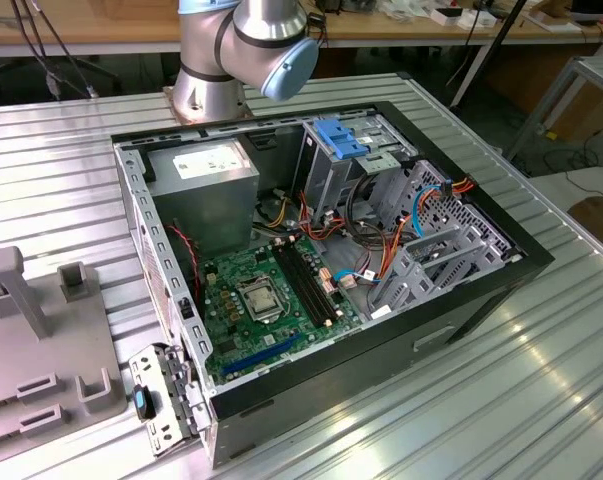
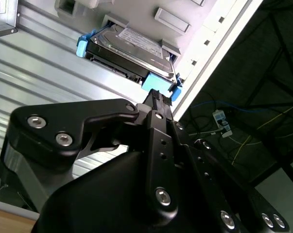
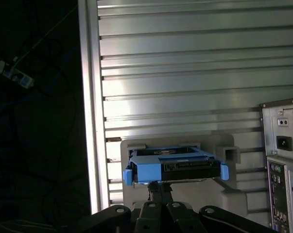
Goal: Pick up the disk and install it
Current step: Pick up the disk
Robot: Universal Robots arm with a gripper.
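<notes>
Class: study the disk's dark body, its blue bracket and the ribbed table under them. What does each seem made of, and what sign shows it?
Disk body: likely metal, dark with a dull sheen, and a paper-like label on top.
Bracket: probably plastic, with a bright blue, even matte colour and moulded ends.
Table: looks like aluminium, with silvery ribbed slats that throw bright glare.

The disk [image 3: 175, 167] sits in a grey holder [image 3: 229, 194] on the ribbed metal table [image 3: 185, 73], just ahead of the gripper [image 3: 161, 188], with a computer case [image 3: 282, 160] off to one side.
</notes>
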